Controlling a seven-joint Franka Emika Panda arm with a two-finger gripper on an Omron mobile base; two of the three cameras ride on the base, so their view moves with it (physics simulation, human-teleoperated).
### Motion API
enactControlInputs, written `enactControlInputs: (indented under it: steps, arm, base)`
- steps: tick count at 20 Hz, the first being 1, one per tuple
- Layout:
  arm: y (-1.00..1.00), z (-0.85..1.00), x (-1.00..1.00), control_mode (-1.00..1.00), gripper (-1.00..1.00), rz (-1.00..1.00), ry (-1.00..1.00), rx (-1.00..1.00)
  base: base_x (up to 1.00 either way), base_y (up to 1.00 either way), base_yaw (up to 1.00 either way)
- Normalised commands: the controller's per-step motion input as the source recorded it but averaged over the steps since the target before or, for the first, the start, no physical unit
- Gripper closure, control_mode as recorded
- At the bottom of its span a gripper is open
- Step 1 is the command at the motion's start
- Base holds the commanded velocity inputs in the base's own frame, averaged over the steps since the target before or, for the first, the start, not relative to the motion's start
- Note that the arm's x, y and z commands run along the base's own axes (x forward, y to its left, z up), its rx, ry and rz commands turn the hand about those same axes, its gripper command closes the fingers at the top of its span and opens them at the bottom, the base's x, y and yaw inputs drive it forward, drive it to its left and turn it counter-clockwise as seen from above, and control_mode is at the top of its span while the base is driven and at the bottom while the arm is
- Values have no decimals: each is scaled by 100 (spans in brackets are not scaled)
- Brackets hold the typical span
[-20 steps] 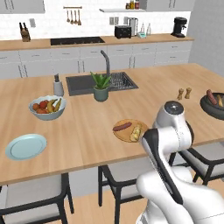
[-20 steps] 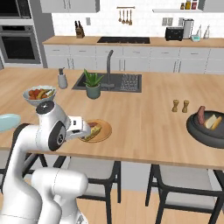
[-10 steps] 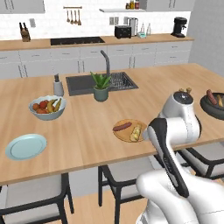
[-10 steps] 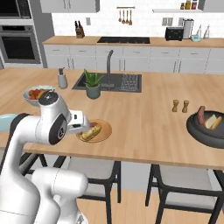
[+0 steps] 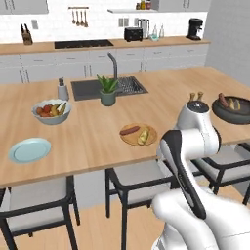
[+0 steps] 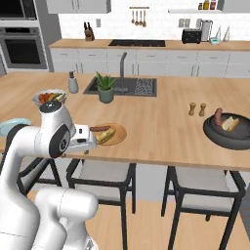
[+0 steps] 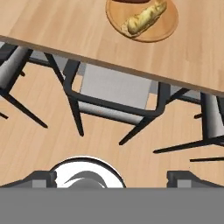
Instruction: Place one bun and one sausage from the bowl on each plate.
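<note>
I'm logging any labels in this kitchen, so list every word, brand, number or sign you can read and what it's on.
None: no readable text shows in any view.
Toaster and coffee machine: no legible brand.
Soap bottle: no label can be made out.
Wood-coloured plate, light-blue plate and dark bowl: plain.

My table (image 5: 93, 136) is smooth matt wood. At centre frame the tan plate (image 5: 128, 139) looks wooden too; at right, the dark bowl (image 5: 230, 115) is matt; at left, the pale-blue plate (image 5: 29, 150) is smooth.
</note>
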Motion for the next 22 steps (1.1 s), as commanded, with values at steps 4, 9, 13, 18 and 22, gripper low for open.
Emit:
enactControlInputs:
  steps: [4,9,13,18,22]
  arm:
    - [0,0,0,100,-100,0,0,0]
    - [0,0,0,100,-100,0,0,0]
    - [0,0,0,100,-100,0,0,0]
    - [0,0,0,100,-100,0,0,0]
    - [0,0,0,100,-100,0,0,0]
  base:
    - [-12,-79,-8]
    - [18,-100,-5]
    - [31,-100,0]
    - [51,-94,0]
    - [91,-55,0]
